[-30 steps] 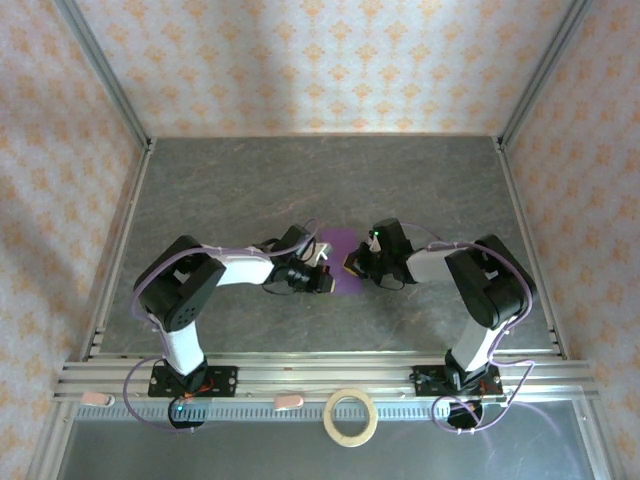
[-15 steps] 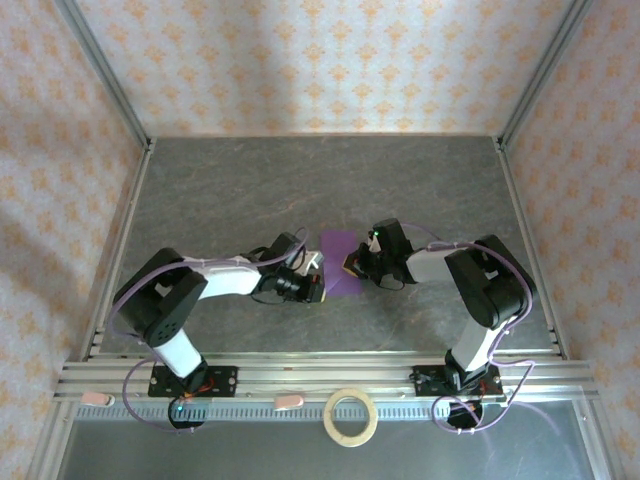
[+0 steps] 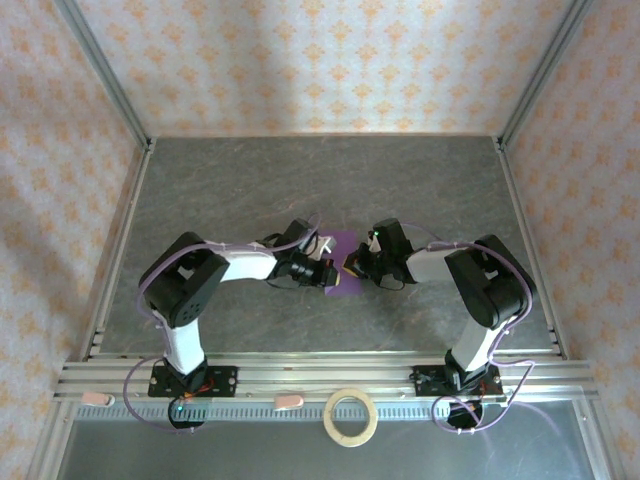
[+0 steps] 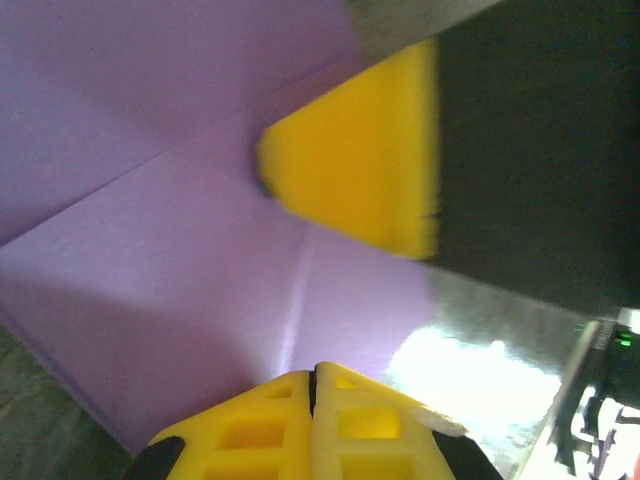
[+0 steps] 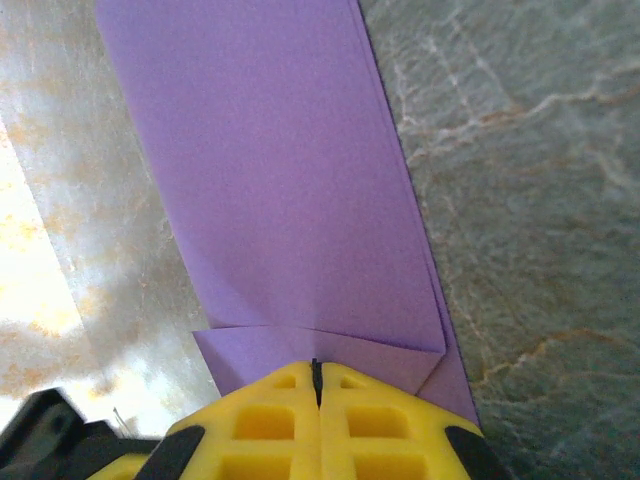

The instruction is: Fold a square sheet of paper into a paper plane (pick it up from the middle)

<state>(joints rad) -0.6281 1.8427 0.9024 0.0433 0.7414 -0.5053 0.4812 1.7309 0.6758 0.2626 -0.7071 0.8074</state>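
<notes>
1. The purple paper (image 3: 342, 245) lies flat on the grey table (image 3: 250, 190), near its middle, between the two arms' wrists.
2. The left gripper (image 3: 326, 270) reaches in from the left and comes down on the left edge of the paper. Its yellow fingers (image 4: 280, 430) are nearly shut, with a very small gap. Their tips are moving over the sheet, and I cannot tell whether any layer is caught between them.
3. The right gripper (image 3: 351, 265) reaches in from the right and meets the right edge of the paper, close to the left one. Its fingers (image 5: 270, 420) are closed flat against each other, tips down on the paper. Whether they pinch it cannot be told.
4. In the left wrist view, the sheet shows several creases fanning out from one spot, and the other arm's yellow finger (image 4: 360, 165) presses onto it from the far right.
5. In the right wrist view, the paper is a long folded strip running away from the fingers, with a small flap turned over just ahead of the tips.
6. A tan tape ring (image 3: 351, 416) lies on the near ledge between the arm bases, well apart from the paper.
</notes>
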